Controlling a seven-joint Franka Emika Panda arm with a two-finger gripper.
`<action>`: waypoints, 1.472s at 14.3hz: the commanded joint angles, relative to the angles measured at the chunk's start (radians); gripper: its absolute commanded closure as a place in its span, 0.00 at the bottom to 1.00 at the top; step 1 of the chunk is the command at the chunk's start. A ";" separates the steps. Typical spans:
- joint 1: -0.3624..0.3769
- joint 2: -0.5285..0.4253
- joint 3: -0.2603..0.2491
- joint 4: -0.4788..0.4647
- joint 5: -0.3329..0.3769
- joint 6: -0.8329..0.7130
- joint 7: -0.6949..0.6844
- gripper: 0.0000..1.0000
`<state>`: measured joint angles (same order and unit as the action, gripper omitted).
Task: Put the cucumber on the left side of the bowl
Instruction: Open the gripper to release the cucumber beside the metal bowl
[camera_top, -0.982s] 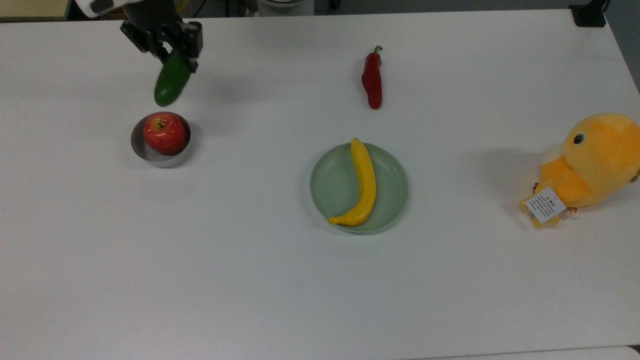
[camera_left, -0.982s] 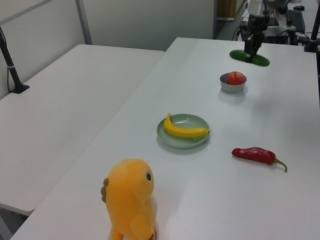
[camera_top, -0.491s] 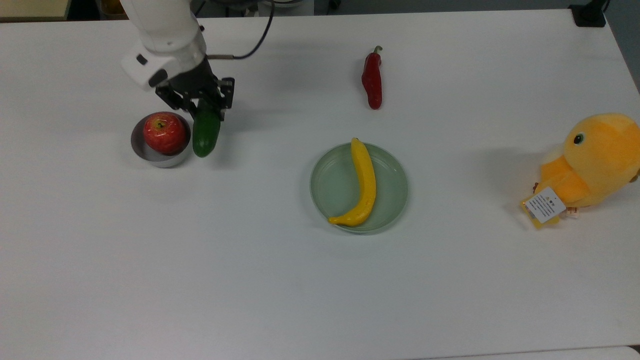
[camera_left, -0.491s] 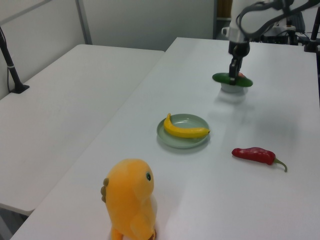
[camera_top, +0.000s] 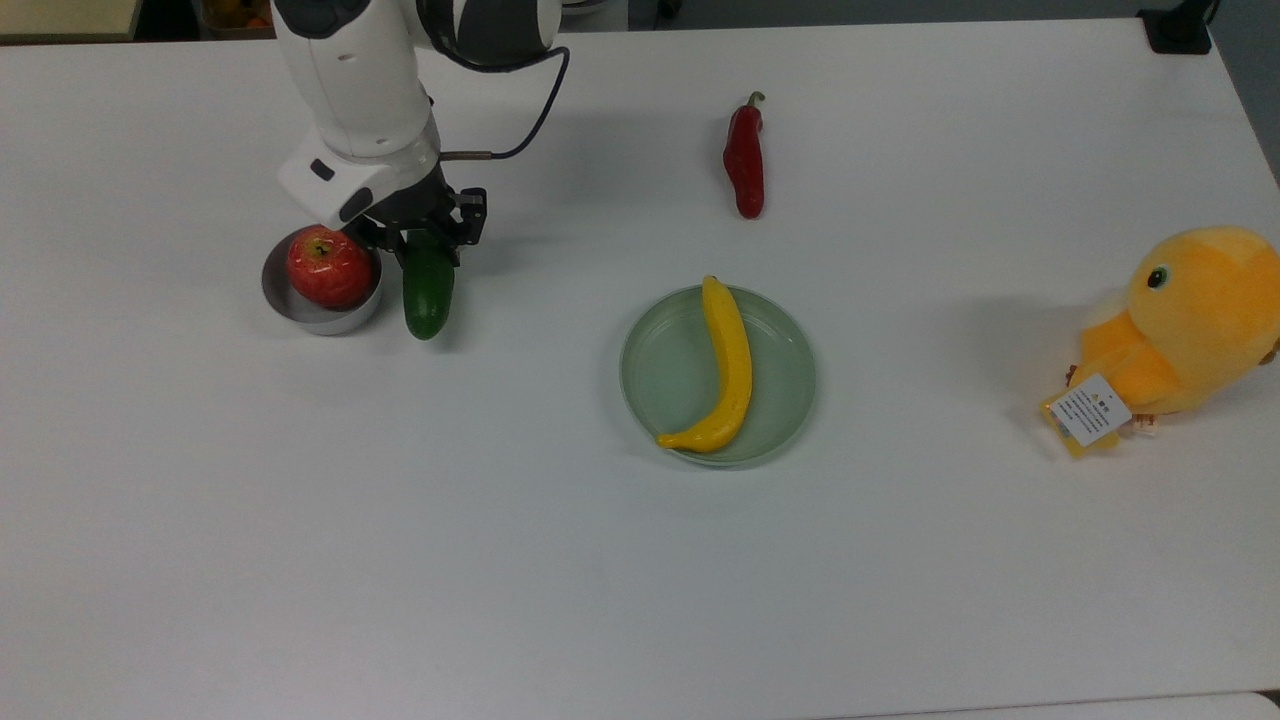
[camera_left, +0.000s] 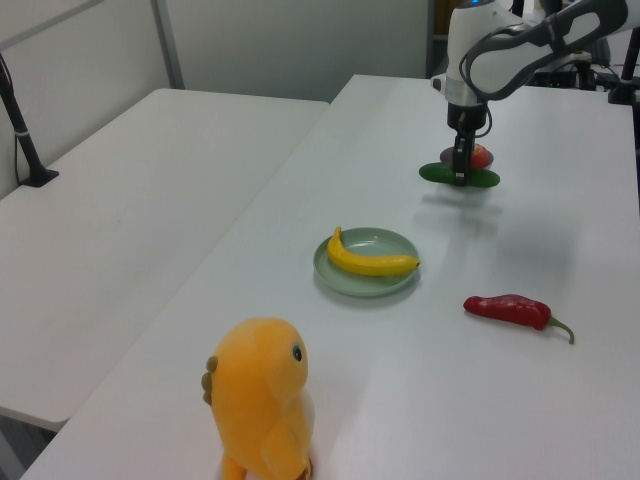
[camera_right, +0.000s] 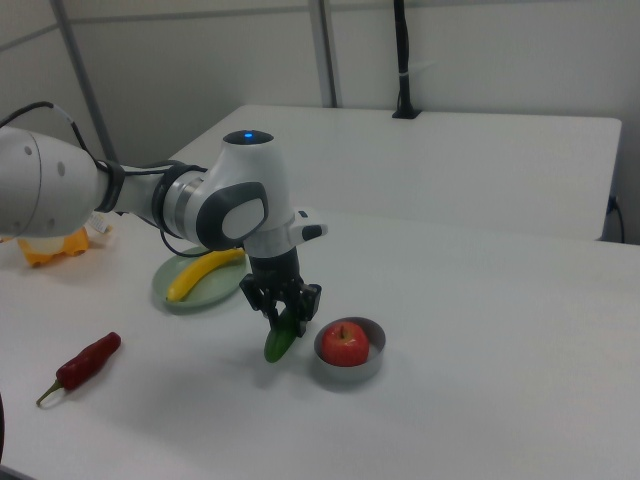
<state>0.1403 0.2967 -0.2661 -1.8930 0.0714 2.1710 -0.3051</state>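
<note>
A white table (camera_top: 600, 600) carried the things. On it stood a small silver bowl (camera_top: 300, 310) near the top view's left, a pale green plate (camera_top: 780, 380) about the middle, a red chili pepper (camera_top: 745, 160) beyond the plate, and an orange plush chick (camera_top: 1190, 325) at the top view's right edge. All four lay well apart from each other.

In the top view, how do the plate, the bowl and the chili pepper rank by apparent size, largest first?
1. plate, clearly widest.
2. and 3. chili pepper and bowl: about alike in extent, so not ranked.
</note>
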 joint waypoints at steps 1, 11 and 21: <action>-0.001 0.028 0.011 0.012 -0.022 0.003 -0.003 0.38; 0.002 0.013 0.033 0.035 -0.022 -0.011 0.090 0.00; 0.005 -0.137 0.116 0.034 -0.024 -0.069 0.374 0.00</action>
<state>0.1415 0.2674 -0.1601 -1.8432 0.0603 2.1709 -0.0184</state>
